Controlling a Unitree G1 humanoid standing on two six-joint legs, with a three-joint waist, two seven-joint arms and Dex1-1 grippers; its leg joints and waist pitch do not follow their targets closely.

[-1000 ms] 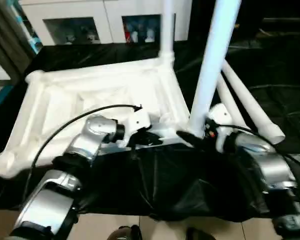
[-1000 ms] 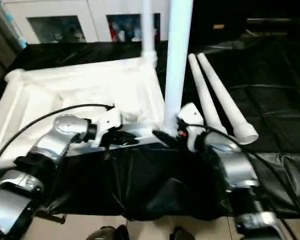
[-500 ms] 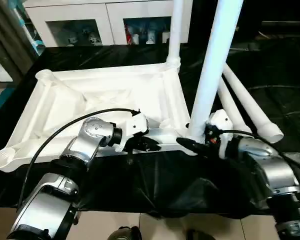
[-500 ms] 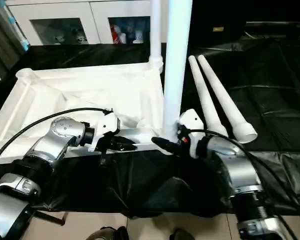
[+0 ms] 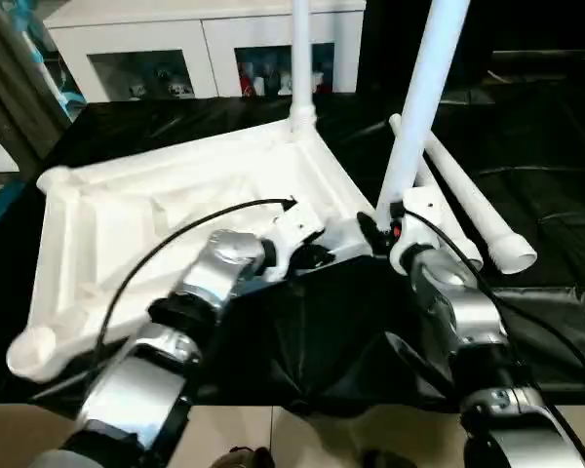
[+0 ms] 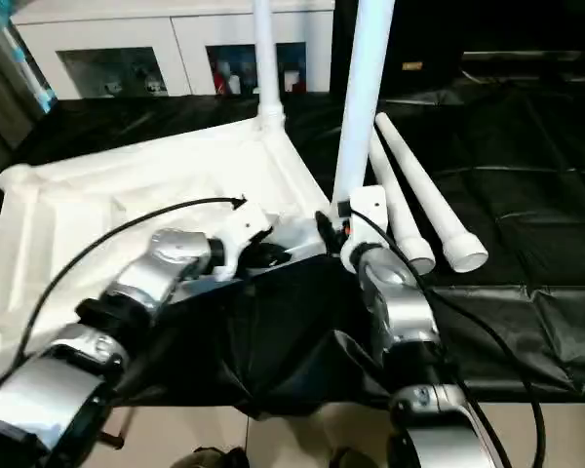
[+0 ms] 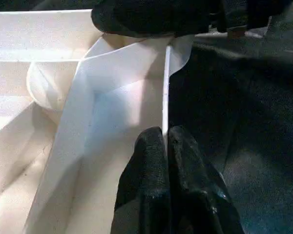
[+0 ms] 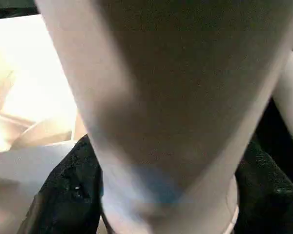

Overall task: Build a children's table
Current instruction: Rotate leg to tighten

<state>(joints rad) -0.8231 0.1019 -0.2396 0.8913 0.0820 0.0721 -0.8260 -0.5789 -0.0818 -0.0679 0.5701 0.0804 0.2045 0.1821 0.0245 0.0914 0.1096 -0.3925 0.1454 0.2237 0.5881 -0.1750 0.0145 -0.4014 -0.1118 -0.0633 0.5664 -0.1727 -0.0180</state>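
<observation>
With our left gripper pinched on the white plastic tabletop's rim, our right gripper, clasping the upright white tube leg at centre frame, should keep it vertical while pressing down.

Both head views look down at the tabletop; wrist cameras sit close

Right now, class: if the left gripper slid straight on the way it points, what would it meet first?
The left gripper, pinching the tabletop's rim, points along it toward the corner socket. It would probably meet the right gripper there, though depth is unclear.
</observation>
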